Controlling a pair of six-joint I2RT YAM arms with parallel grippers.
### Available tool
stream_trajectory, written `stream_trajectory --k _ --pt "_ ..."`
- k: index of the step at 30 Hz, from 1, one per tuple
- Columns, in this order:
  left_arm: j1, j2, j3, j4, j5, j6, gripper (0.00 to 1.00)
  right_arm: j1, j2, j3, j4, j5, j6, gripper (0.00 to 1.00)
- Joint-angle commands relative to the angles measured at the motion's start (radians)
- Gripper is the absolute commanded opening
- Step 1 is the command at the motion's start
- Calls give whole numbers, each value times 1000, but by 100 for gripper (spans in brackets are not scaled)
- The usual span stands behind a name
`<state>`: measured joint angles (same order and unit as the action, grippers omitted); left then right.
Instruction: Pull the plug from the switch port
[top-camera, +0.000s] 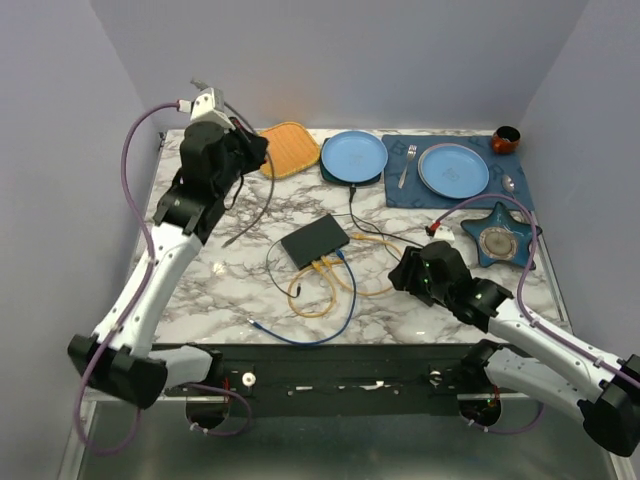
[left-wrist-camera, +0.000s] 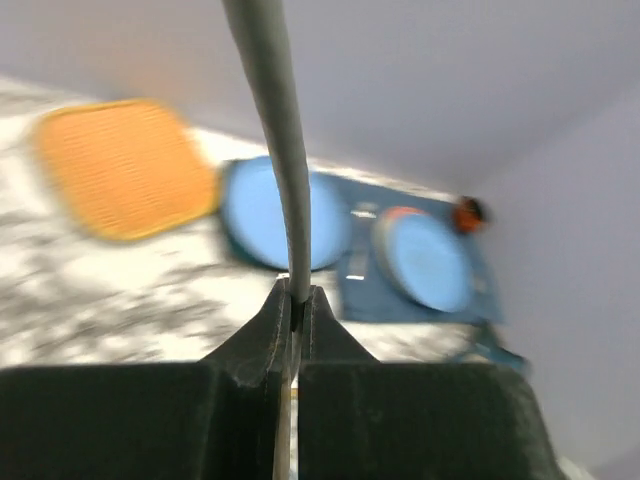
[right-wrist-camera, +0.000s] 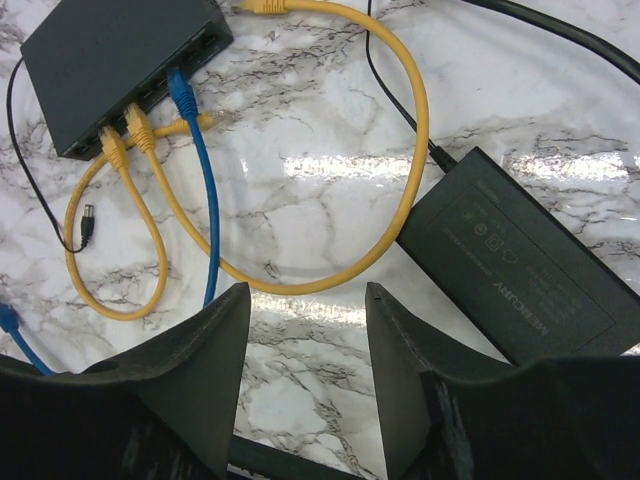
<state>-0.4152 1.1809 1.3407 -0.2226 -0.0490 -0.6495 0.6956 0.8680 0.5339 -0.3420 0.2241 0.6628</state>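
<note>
Black switch lies at the middle of the bench, a blue plug and two yellow plugs seated in its ports. The left jaws, shut on a grey cable, hang high to the switch's far left (probably the one pulled out). The right jaws gape empty near the switch's right side; the grey cable's plug end cannot be made out.

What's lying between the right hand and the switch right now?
In the right wrist view, between the right hand and the switch lie yellow cable loops and a blue cable on the marble table; the power brick sits aside.
</note>
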Motion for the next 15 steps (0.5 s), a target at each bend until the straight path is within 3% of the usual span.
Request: stream_trajectory --k 1,4,7,8,9,11,12,13,15 --pt "322 183 9 -434 -3 -27 0 4 3 18 18 21 8 58" --pt "476 272 -2 -412 47 -73 0 4 2 21 24 20 0 58" --pt "524 385 83 -426 31 -64 0 4 5 28 32 21 -11 59" --pt "541 454 115 -446 -3 -47 5 4 8 31 37 21 -12 59" --pt "547 491 188 -463 -26 -39 34 4 22 35 41 17 -14 59" --pt "568 590 263 -535 -86 -29 63 4 40 49 51 8 -25 59" --pt "575 617 329 -559 -106 -27 91 5 49 54 52 0 -26 59" --pt "582 635 353 -578 -121 -26 99 4 66 58 57 -5 -31 59" --pt "590 649 380 -601 -135 -29 99 2 81 63 67 -15 -41 59"
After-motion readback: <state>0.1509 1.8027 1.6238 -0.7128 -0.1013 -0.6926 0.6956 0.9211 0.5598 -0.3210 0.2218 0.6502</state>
